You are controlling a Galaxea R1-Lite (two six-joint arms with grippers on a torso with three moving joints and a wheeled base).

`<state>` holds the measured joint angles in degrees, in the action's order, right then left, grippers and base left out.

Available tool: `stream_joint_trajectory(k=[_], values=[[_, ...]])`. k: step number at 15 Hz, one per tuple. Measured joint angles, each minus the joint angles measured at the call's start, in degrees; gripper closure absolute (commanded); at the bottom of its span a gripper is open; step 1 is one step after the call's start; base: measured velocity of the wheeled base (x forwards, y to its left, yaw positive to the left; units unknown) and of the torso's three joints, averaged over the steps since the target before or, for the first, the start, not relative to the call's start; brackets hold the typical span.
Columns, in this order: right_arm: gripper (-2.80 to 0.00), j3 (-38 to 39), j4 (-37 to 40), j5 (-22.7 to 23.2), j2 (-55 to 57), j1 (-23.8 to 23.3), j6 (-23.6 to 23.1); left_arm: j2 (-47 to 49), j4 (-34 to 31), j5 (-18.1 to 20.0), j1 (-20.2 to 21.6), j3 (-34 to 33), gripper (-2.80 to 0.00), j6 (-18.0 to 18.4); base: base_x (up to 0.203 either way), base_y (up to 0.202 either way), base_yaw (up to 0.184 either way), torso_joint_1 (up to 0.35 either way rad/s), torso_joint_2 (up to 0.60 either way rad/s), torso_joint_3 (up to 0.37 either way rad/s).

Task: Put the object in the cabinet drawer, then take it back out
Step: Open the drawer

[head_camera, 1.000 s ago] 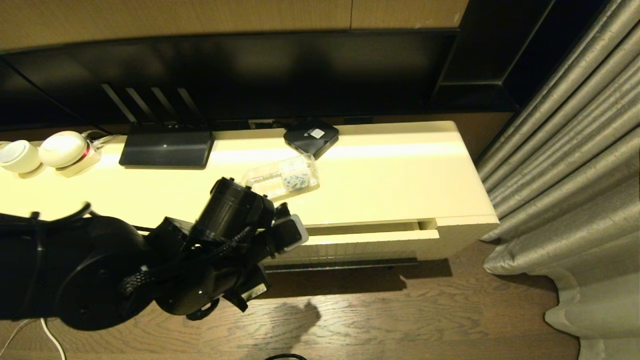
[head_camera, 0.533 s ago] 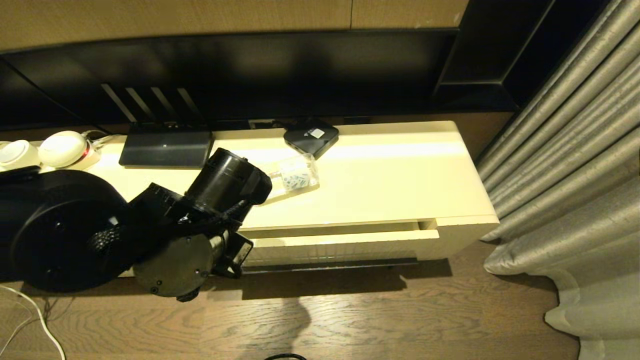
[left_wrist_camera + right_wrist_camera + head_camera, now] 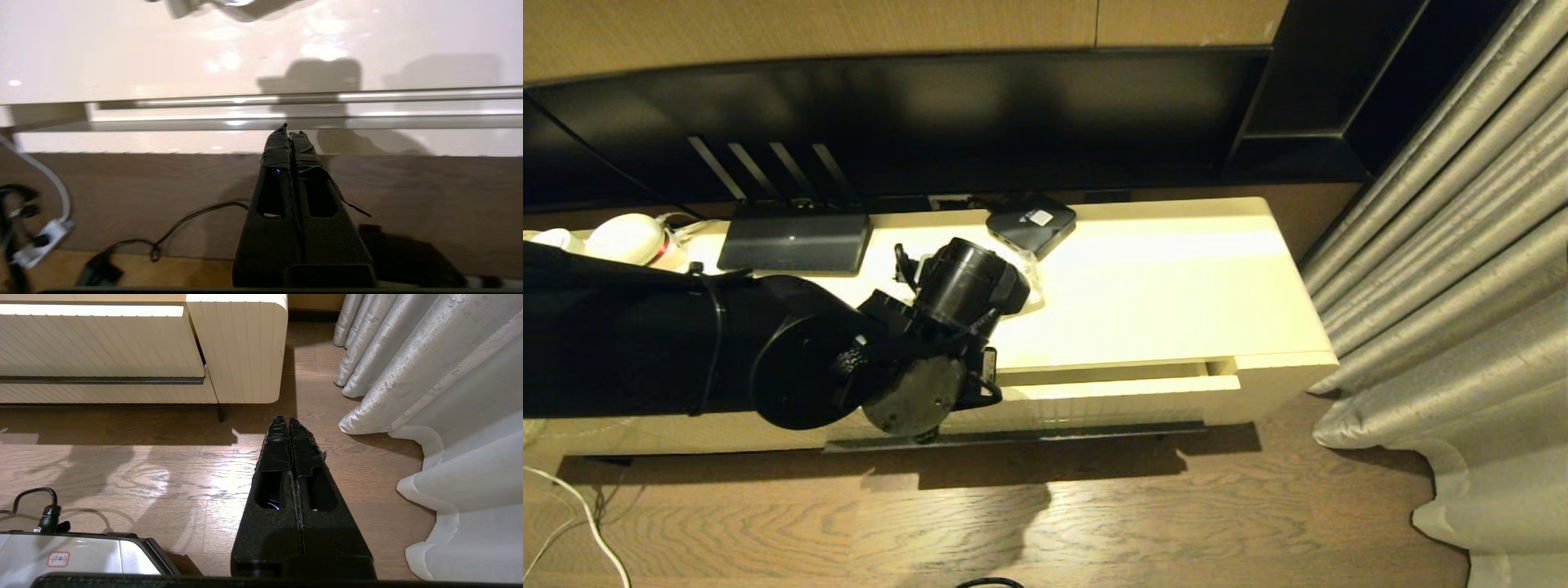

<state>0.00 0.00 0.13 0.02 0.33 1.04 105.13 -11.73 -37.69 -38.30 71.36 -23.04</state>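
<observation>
Since a second before, the left arm had swung up and across the cabinet front, its wrist housing now covering most of the bottle [image 3: 1031,269], which a moment earlier lay in plain sight on the cabinet top [image 3: 1160,286]. In the head view only a clear sliver of the bottle showed past the wrist, just beside the black box [image 3: 1031,222], lying on its side on the top and not in the drawer [image 3: 1127,384], which stood slightly ajar with a thin dark gap above its ribbed front. The router [image 3: 795,241] sat well to the left of the bottle. In the left wrist view the left gripper [image 3: 289,134] had its fingers pressed flat together on nothing, tips pointing at the glossy cream surface with brown wood behind; what may have been the bottle was a blur at the frame's edge, too unclear to name. In the right wrist view the right gripper [image 3: 289,420] hung parked over the floor [image 3: 163,465] near the curtain [image 3: 429,375], fingers likewise closed and empty. The risk, as I judged it: with the jaws closed, a reach for the bottle would nudge it, and lying on its side it could roll into the box or off the top; the drawer also looked too little open to take it.
</observation>
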Motion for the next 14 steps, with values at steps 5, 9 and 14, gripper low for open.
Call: stream_joint_trajectory(k=[5, 9, 14], values=[[0.00, 0.00, 0.00, 0.02, 0.00, 0.00, 0.00, 2.64, 2.17, 5.23, 0.22, 0.85, 0.00, -1.54, 0.000, 0.000, 0.000, 0.000, 0.00, 0.000], [0.00, 0.00, 0.00, 0.02, 0.00, -0.02, 0.01, 4.65, 2.22, 6.35, 1.18, 1.40, 0.00, -2.82, 0.000, 0.000, 0.000, 0.000, 0.00, 0.000], [0.00, 0.00, 0.00, 0.00, 0.00, -0.02, 0.00, 7.30, 3.18, 7.40, 2.12, 2.50, 0.00, -4.41, 0.000, 0.000, 0.000, 0.000, 0.00, 0.000]])
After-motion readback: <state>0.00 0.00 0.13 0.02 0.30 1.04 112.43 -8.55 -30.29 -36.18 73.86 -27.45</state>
